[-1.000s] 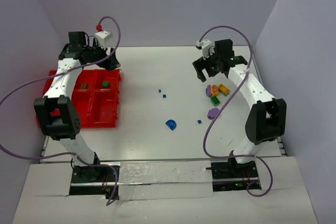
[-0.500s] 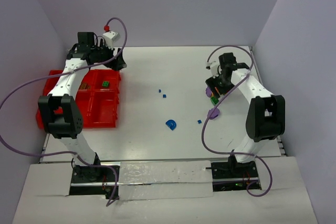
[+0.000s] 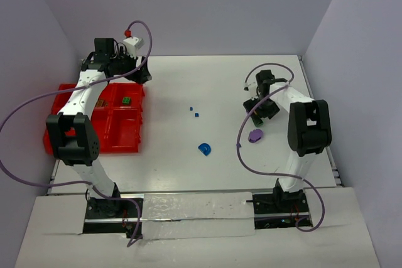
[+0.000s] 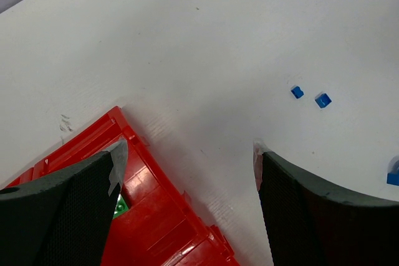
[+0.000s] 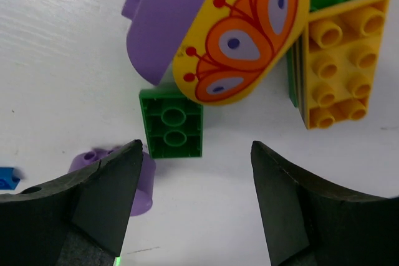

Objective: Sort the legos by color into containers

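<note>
Bright, even light; soft shadows

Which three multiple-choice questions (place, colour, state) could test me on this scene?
1. Where is the blue arch? A) in a red bin B) on the table between the arms C) in a pincer
2. What colour is the brick just ahead of the right pincer? A) red B) green C) blue
3. How is the left pincer? A) open, empty B) shut on a brick C) shut, empty
1 B: it lies on bare white surface. 2 B: the right wrist view shows green. 3 A: its jaws stand wide, nothing between.
</note>
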Controlling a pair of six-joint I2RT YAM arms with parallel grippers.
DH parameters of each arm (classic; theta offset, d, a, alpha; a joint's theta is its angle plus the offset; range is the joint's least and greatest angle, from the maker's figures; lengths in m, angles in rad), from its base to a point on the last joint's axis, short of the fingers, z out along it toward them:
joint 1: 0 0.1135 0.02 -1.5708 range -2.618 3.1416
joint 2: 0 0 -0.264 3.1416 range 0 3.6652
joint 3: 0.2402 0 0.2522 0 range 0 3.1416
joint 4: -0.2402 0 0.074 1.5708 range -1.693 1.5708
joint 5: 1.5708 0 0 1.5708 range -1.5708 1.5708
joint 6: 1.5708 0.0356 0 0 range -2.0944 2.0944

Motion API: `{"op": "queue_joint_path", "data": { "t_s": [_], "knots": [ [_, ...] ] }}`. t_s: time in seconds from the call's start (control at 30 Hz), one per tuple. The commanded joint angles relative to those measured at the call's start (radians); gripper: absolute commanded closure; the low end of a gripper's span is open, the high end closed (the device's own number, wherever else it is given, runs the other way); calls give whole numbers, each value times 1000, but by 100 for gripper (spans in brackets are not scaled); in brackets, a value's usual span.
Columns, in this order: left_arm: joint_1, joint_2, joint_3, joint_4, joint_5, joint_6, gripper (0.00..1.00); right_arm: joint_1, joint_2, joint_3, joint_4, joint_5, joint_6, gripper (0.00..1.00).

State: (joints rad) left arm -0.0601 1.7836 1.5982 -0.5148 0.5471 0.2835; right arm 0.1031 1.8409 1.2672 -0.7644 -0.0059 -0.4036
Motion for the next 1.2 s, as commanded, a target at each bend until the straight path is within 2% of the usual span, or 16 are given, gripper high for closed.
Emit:
{"op": "queue_joint_path", "data": {
  "t_s": [0.0, 0.1, 0.23, 0.37, 0.53, 0.6, 0.73, 0.83, 0.93, 1.07, 1.17],
  "knots": [
    [-6, -17, 11, 23, -18, -4, 12, 20, 33, 58, 50, -35, 23, 23],
    [-6, -18, 16, 8, -24, 4, 12, 20, 64, 73, 55, -47, 28, 28],
    [-6, -24, 16, -2, -22, 16, 13, 20, 96, 92, 57, -66, 34, 45],
    [-6, -30, 8, -5, -9, 19, 14, 21, 94, 80, 60, -69, 31, 56],
    [-6, -46, -13, 2, 39, 6, 16, 18, 30, 49, 25, -97, 20, 80],
    [-6, -59, -20, 4, 84, -6, 17, 19, -54, 82, -62, -179, 20, 99],
    [-8, -95, -61, 62, 145, -85, 18, 28, -114, 260, -102, -367, 158, 100],
    [-23, -111, -79, 112, 163, -134, 18, 58, -60, 423, -29, -416, 414, 100],
    [-46, -127, -94, 161, 163, -168, 17, 126, 12, 586, 62, -405, 663, 100],
    [-93, -118, -104, 219, 166, -219, 15, 191, 140, 750, 86, -397, 848, 100],
    [-145, -86, -77, 268, 176, -263, 15, 213, 240, 877, 96, -394, 916, 100]
  ]
}}
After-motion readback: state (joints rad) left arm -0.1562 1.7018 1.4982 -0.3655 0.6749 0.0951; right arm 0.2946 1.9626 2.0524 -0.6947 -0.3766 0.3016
